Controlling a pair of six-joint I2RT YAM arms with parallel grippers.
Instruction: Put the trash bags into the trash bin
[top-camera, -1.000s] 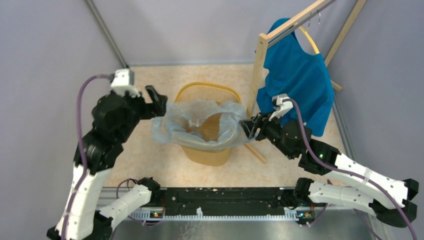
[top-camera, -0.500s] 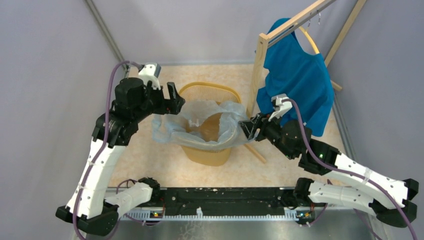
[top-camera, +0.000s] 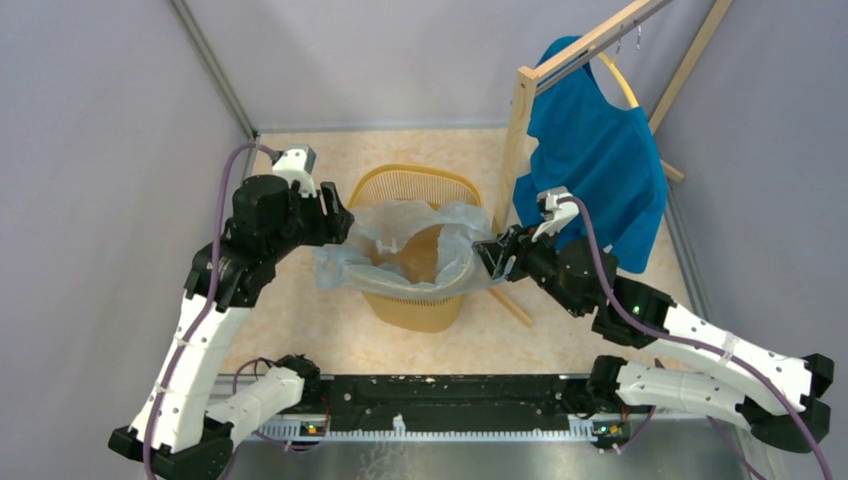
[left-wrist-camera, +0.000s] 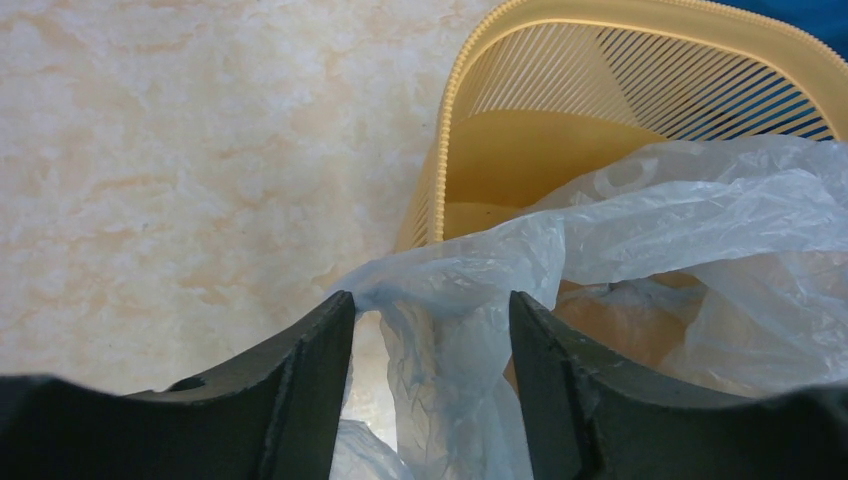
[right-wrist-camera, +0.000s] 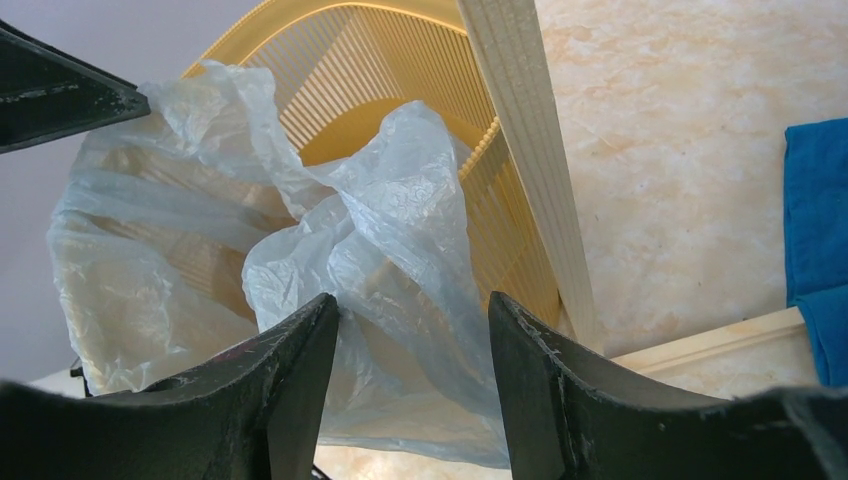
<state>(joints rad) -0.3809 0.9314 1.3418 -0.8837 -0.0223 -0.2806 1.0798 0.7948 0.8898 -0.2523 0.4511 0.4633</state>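
Observation:
The yellow-orange trash bin (top-camera: 415, 305) stands mid-floor, with a pale translucent trash bag (top-camera: 400, 225) spread over its mouth and sagging inside. At the bag's left edge is my left gripper (top-camera: 335, 225). In the left wrist view its jaws (left-wrist-camera: 432, 310) stand apart, with a bunched fold of the bag (left-wrist-camera: 470, 290) between them, beside the bin's rim (left-wrist-camera: 450, 130). My right gripper (top-camera: 487, 255) sits at the bag's right edge. Its jaws (right-wrist-camera: 413, 310) are open, and the film (right-wrist-camera: 390, 230) lies loosely across the gap, in front of the bin (right-wrist-camera: 330, 60).
A wooden rack post (top-camera: 518, 140) stands just right of the bin, close to my right gripper, and shows again in the right wrist view (right-wrist-camera: 520, 150). A blue shirt (top-camera: 595, 160) hangs on it from a yellow hanger. Grey walls enclose the marbled floor (top-camera: 290, 300).
My left arm swung in from the left to the bag's left edge, and its jaws narrowed around the film. The bag's left side shifted slightly. The right arm barely moved.

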